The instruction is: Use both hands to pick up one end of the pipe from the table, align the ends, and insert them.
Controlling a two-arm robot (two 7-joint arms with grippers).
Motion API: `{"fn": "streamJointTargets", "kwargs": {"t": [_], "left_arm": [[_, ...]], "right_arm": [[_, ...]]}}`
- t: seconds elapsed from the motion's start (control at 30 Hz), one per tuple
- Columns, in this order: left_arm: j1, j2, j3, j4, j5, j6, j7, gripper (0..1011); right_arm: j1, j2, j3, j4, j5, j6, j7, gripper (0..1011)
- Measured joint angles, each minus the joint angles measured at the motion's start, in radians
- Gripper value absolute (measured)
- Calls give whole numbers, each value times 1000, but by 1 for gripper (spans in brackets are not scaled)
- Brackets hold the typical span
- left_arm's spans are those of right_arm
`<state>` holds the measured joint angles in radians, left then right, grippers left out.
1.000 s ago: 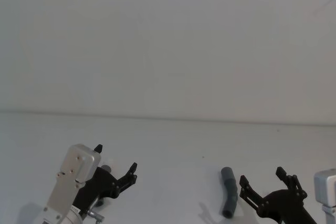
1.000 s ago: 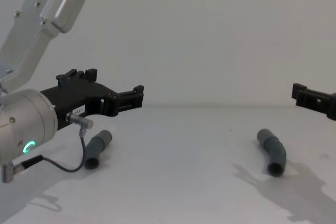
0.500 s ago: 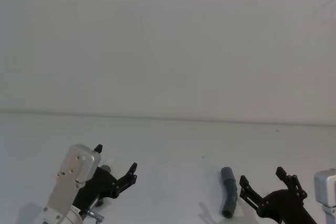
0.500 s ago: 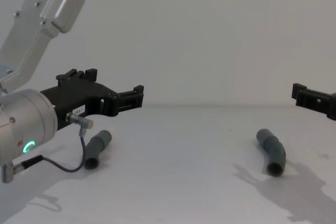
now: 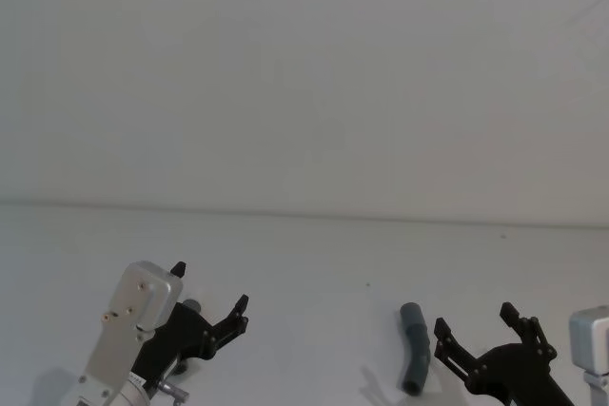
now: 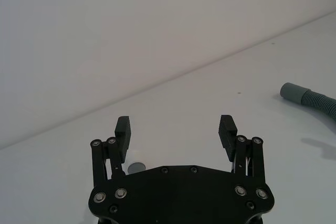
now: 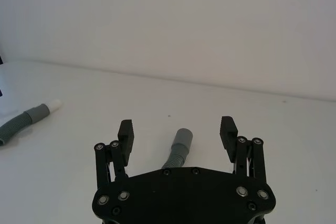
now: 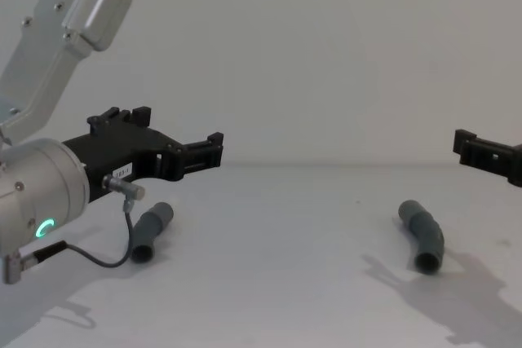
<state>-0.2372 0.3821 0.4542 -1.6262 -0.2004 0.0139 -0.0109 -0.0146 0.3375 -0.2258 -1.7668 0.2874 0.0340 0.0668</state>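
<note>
Behind, plain pale wall; in front, matt off-white table [image 5: 304, 263]. At seven o'clock, short dark grey bent hose piece with ribbed middle [image 8: 152, 232], smooth white plug tip [image 7: 54, 104] on one end. At five o'clock, well apart, matching grey hose piece [image 8: 423, 235] with open round socket mouth [image 8: 426, 262]. Over the first, left black pronged plastic gripper [image 5: 211, 287], jaws spread, empty; just toward three o'clock of the second, right black pronged gripper [image 5: 476, 322], likewise spread and empty. Probably light, smooth, prone to rolling; ribbed middles likely bendy. Best gripped on the smooth cuffs near the mating ends, tip and mouth left clear.
</note>
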Motion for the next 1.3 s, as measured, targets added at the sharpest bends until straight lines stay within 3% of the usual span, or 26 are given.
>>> {"fn": "streamJointTargets", "kwargs": {"t": [0.77,1.07,1.3], "left_arm": [[0,-3,-3,0,-1,4,0,1001],[11,-30,-33,-18,-38,73,24,1001],[22,-55,-72,-42,-81,160,56,1001]], "right_arm": [[0,0,0,0,0,0,0,1000],[0,0,0,0,0,0,0,1000],[0,0,0,0,0,0,0,1000]]}}
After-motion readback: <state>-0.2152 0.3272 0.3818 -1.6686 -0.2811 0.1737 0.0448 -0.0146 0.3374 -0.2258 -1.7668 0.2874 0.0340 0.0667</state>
